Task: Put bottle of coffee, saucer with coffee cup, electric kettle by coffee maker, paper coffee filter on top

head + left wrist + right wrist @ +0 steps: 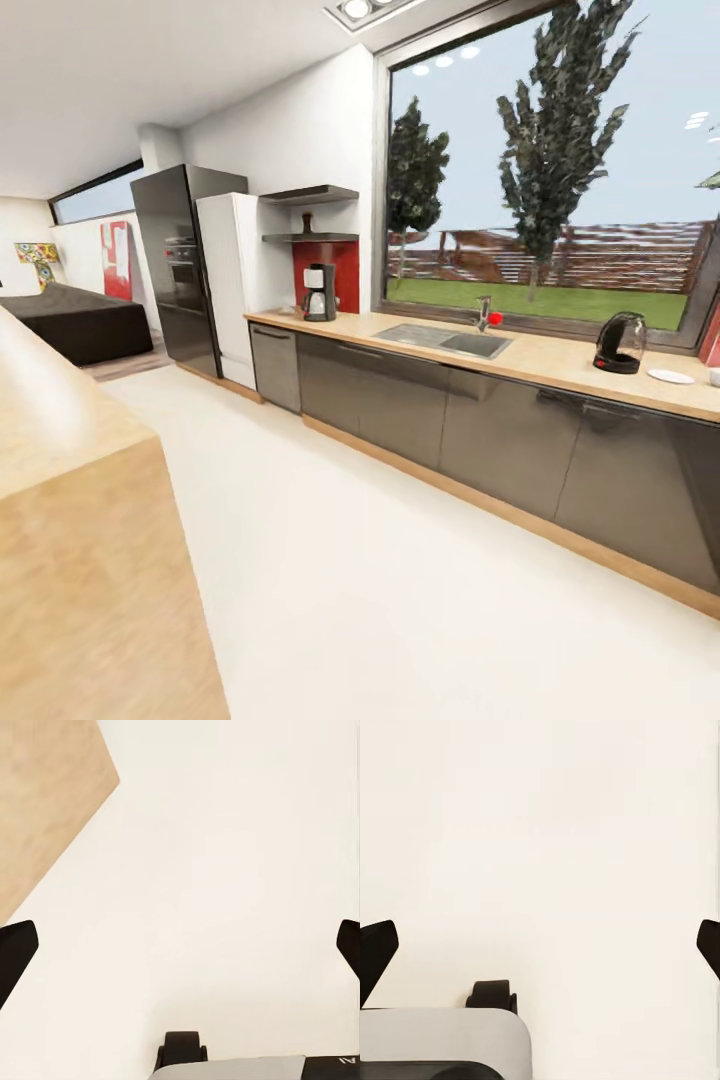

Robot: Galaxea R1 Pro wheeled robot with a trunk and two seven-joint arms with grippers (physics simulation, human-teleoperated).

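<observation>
I see the coffee maker point(320, 292) at the table's point(560, 362) far end, electric kettle point(620, 344) beside saucer point(670, 376) (bottle on shelf, tiny). Both grippers, left point(180, 945) and right point(540, 945), spread wide over floor.

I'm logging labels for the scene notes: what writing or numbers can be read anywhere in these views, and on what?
No text reads whole.
Robot base: white marks at the picture's edge, cut off and unreadable.
Coffee maker, electric kettle, fridge: no readable label.
</observation>
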